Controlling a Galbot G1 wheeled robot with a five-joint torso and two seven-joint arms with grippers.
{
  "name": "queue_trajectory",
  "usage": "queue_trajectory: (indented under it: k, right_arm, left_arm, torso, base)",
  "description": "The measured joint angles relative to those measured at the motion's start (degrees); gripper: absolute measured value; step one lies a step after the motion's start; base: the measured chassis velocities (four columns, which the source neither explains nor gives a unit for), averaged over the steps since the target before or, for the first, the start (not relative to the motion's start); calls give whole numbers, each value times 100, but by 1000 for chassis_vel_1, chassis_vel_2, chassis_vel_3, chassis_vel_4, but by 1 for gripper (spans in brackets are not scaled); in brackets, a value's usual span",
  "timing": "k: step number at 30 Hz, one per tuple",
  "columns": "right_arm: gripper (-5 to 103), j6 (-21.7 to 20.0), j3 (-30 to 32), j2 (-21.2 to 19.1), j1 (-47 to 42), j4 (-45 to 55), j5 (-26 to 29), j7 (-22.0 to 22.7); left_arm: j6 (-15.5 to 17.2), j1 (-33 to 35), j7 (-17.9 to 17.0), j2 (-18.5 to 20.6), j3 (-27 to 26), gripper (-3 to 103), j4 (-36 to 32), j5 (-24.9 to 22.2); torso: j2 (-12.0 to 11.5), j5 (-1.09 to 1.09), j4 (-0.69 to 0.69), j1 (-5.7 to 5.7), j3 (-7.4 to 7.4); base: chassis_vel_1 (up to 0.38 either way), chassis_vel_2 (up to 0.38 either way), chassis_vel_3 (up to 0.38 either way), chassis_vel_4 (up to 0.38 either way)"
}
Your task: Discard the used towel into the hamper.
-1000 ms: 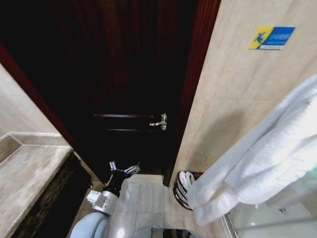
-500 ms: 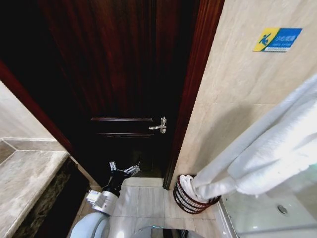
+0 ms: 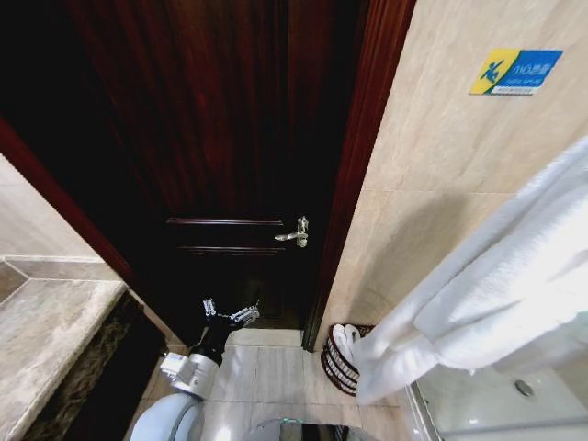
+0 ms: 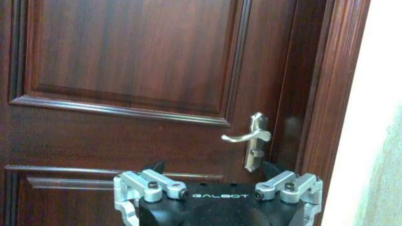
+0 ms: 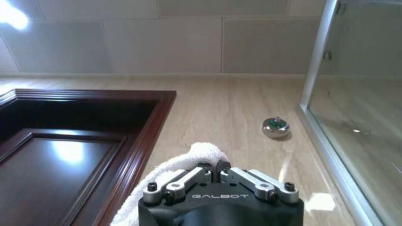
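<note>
The right tool (image 5: 218, 165) is pinching the white towel (image 3: 487, 294), which is hanging above the hamper (image 3: 338, 360) beside the door frame; the carry seems nearly done, lowering and releasing being next; the left tool (image 3: 230, 311), spread, is idling near the door (image 3: 230, 138).

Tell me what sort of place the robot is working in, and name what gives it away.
Most likely a hotel or home bathroom. A glass shower screen stands against beige tiled walls, a dark wooden door with a metal lever handle closes the room, and a large white terry towel hangs over a small round red-brown slatted hamper.
</note>
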Motion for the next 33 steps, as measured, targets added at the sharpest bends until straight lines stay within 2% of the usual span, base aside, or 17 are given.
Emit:
queue_trajectory:
  k: [11, 24, 33]
  right_arm:
    - [2, 27, -252, -159, 213, -367, -122, -3]
    - [2, 43, -1144, -586, 1026, -1078, -528, 87]
    - [2, 28, -1475, -789, 1563, -1555, -581, 85]
  left_arm:
    - [0, 0, 0, 0, 0, 100, 0, 0]
    - [0, 0, 0, 0, 0, 100, 0, 0]
    - [0, 0, 0, 0, 0, 100, 0, 0]
  torso:
    - [0, 1, 0, 0, 0]
    - [-1, 0, 2, 0, 0]
    - [-1, 0, 1, 0, 0]
  base:
    - [0, 0, 0, 0]
    - [0, 0, 0, 0]
    - [0, 0, 0, 0]
